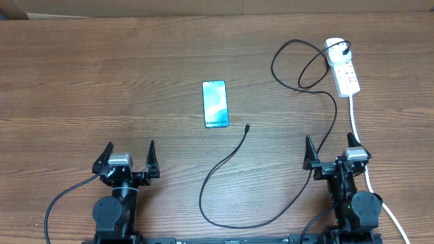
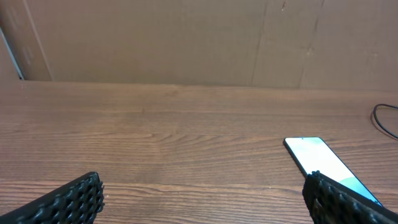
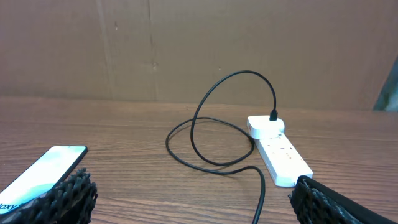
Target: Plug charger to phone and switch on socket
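Wooden table (image 1: 102, 81), cardboard wall (image 3: 186, 43) beyond socket (image 3: 280, 152)

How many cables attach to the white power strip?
2. The black charger cable is plugged into the far end of the power strip; the thick white cord leaves its near end.

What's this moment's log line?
left pincer: open | right pincer: open | charger: loose, tip near phone, not plugged | socket: untouched

One phone (image 1: 215, 104), one charger (image 1: 229, 156), one socket (image 1: 343, 68)
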